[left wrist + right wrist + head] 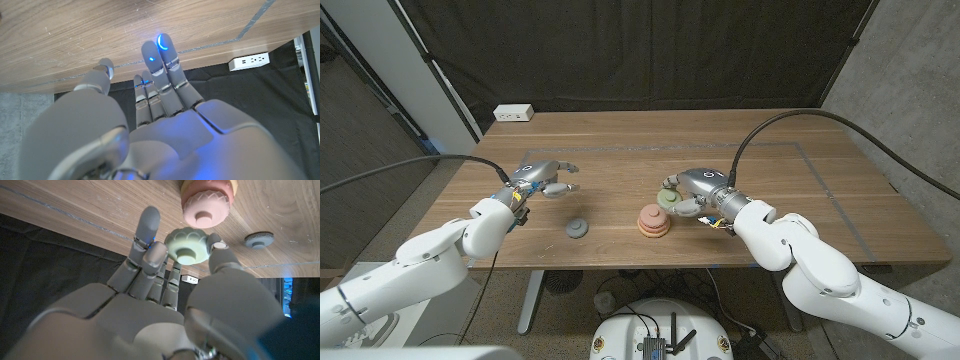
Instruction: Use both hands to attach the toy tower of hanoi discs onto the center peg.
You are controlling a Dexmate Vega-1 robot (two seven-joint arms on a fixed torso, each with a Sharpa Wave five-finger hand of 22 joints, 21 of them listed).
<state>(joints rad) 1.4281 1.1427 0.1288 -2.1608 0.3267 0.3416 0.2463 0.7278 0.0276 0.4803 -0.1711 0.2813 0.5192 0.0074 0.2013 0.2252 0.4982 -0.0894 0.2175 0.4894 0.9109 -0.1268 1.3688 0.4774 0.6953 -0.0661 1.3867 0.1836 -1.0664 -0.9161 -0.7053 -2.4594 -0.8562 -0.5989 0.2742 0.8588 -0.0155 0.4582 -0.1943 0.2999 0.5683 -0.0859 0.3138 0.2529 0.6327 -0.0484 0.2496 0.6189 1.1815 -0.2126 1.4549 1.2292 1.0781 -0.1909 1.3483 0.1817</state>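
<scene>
A stack of discs (652,222) stands on the table's near middle, pink on top of a yellowish one; the same stack (207,201) appears in the right wrist view. My right hand (695,193) pinches a pale green scalloped disc (669,198) between thumb and fingers, just behind and above the stack; the green disc (187,247) shows close to the pink one. A grey disc (577,228) lies on the table left of the stack, also seen as a small grey disc (259,240). My left hand (545,178) hovers behind the grey disc, fingers apart, holding nothing.
A white power strip (514,113) lies at the table's far left edge, also visible as the power strip (249,61). Tape lines (820,170) mark the wooden table. Black curtains hang behind.
</scene>
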